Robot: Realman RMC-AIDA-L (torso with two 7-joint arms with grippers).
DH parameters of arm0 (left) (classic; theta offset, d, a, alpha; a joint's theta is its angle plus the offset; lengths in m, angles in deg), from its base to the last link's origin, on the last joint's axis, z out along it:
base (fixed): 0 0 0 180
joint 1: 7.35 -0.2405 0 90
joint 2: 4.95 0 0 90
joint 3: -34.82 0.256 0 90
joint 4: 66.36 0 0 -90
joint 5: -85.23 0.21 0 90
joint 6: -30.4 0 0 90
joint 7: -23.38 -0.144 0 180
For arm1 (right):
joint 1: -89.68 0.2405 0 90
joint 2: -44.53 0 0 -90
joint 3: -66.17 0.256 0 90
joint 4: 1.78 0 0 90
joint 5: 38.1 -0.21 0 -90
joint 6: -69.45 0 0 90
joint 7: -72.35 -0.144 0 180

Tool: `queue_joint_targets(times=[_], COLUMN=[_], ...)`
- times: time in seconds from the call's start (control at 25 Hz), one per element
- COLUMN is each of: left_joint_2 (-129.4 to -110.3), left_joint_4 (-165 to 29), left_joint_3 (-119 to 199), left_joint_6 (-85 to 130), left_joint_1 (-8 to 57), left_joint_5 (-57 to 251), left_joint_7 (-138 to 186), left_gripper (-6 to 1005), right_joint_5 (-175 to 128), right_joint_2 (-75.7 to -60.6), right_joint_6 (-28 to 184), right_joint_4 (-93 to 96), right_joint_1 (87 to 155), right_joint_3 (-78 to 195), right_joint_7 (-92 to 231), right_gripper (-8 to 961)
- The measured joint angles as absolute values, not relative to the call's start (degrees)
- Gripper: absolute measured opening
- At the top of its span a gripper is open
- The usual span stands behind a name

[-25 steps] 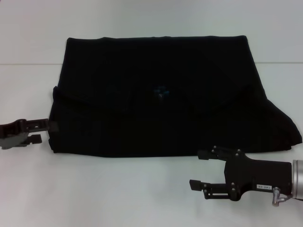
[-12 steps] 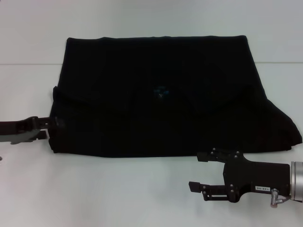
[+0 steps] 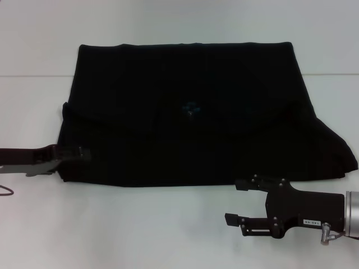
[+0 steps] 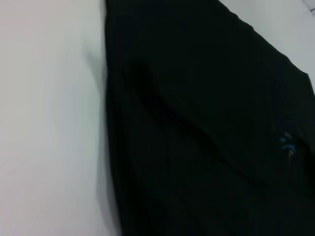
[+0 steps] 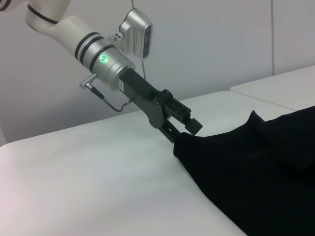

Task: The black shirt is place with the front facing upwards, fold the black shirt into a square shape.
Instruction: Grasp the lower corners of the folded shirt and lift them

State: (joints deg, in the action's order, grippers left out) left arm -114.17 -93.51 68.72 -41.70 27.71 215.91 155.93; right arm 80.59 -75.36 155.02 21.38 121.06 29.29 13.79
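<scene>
The left gripper (image 3: 78, 152) is found at the near left corner of the black shirt (image 3: 196, 112), its fingers reaching in over the cloth edge; in the right wrist view the left gripper (image 5: 189, 129) is seen with one finger above and one apparently below the shirt's corner, but whether the cloth is actually clamped cannot be told. The right gripper (image 3: 231, 202) is held off the shirt, just beyond its near edge toward the right end, with its fingers spread apart and nothing between them. The black shirt is laid flat on the white table (image 3: 168, 224) as a wide, partly folded shape, with a small blue neck label (image 3: 190, 107) showing near its centre and the right end flaring out wider than the left. The fold into a square is judged unfinished. Several risks are noted. If only the top layer at the left corner is caught, the layers could separate when lifted and the earlier folds could be undone. If the corner is drawn across by one gripper alone, the near edge could be dragged askew and a slanted crease produced. The flared right end, left untucked, could spoil a square outline. A shallow bite on thin cloth could also slip free partway through the lift.
</scene>
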Motion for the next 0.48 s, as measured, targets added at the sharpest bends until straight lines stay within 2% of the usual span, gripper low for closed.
queue_joint_targets(times=[0.4,0.48], left_joint_2=[-114.21,-114.21], left_joint_4=[-93.89,-93.77], left_joint_3=[70.48,70.91], left_joint_6=[-41.46,-40.59], left_joint_1=[28.46,28.41], left_joint_5=[215.91,215.92], left_joint_7=[155.86,155.93], left_gripper=[739,657], right_joint_5=[80.55,80.55], right_joint_2=[-75.26,-75.26], right_joint_6=[155.10,155.18], right_joint_4=[21.24,21.24], right_joint_1=[120.83,120.75], right_joint_3=[29.53,29.61], right_joint_7=[13.81,13.80], right_gripper=[830,829])
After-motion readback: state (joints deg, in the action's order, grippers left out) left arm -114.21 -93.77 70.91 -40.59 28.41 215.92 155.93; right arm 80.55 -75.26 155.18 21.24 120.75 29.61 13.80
